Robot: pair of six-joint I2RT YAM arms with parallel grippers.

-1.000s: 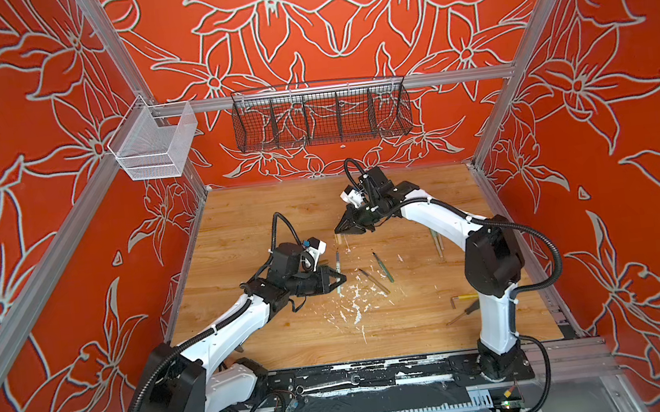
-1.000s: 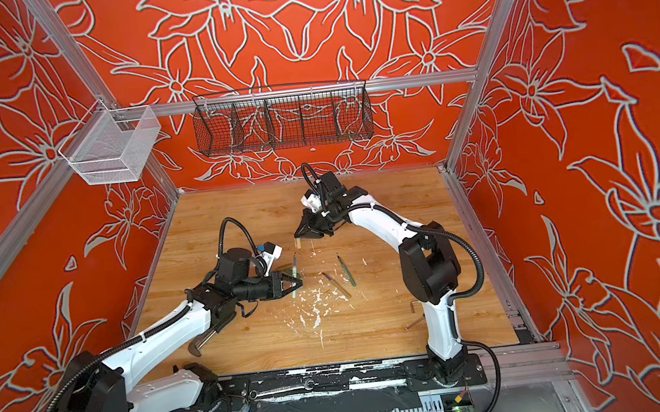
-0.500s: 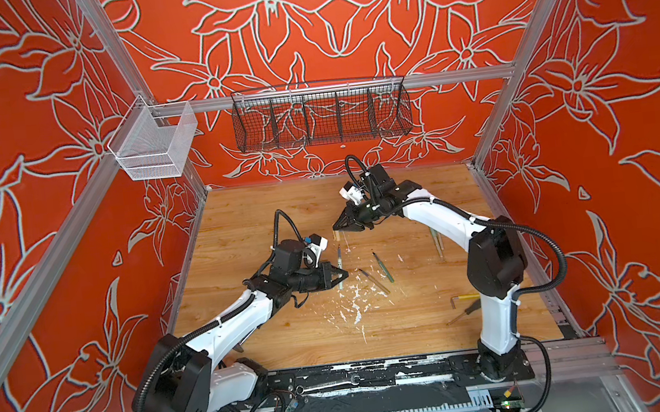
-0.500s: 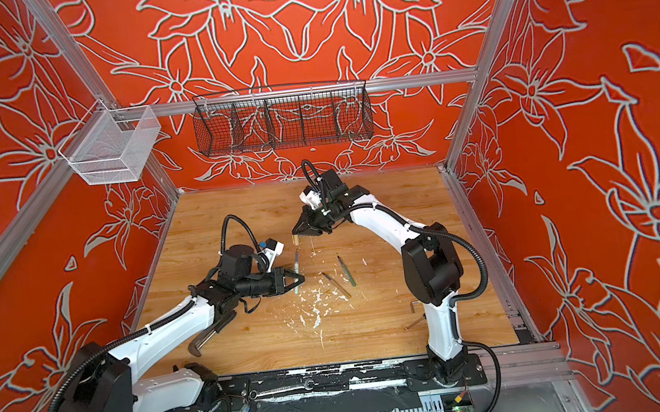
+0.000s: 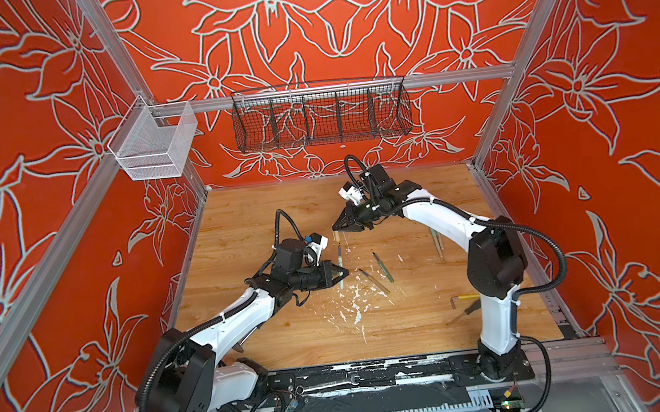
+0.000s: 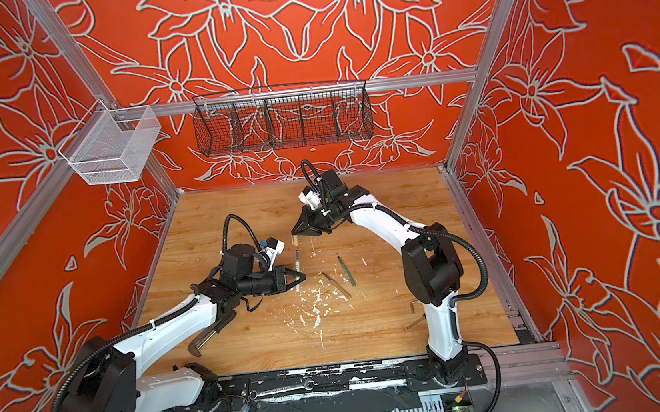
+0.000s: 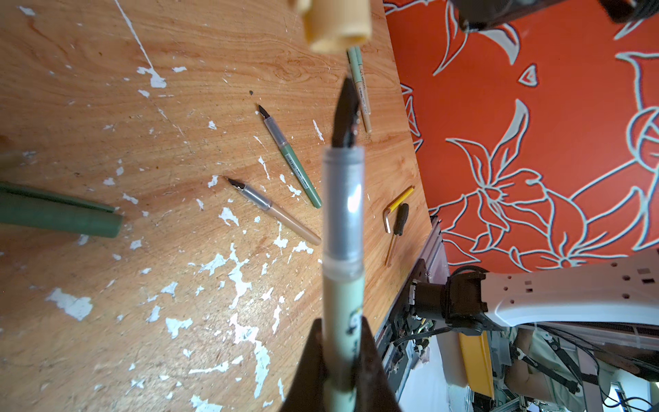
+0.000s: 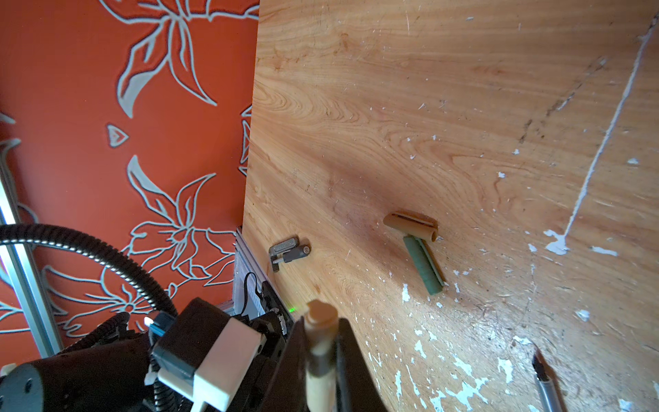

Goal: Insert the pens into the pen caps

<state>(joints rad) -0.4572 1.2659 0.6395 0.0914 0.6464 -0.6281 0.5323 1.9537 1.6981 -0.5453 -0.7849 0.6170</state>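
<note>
My left gripper [image 5: 344, 273] [image 7: 343, 330] is shut on a pale green pen [image 7: 343, 214] [image 5: 339, 256] [image 6: 297, 264], whose dark tip points at a tan pen cap [image 7: 335, 25] [image 5: 336, 236]. That cap sits in my shut right gripper [image 5: 335, 229] [image 8: 321, 333] just beyond the tip, a small gap apart. A dark green pen [image 7: 290, 160] [image 5: 383, 268] and a tan pen [image 7: 278, 212] [image 5: 374, 281] lie uncapped on the wood. Another tan cap [image 8: 410, 226] and a green cap [image 8: 424, 267] lie together near my left arm.
Two pale green capped pens [image 5: 436, 241] [image 7: 360, 89] lie by my right arm. A yellow hex key [image 7: 397, 208] and a black-handled screwdriver [image 7: 399, 228] rest near the right edge. A small grey metal piece [image 8: 289, 251] lies at the left edge. White paint flecks [image 5: 355, 300] mark the board.
My left gripper has crept slightly forward and right with the pen, bringing its tip nearer the held cap. The right gripper has stayed almost still.
</note>
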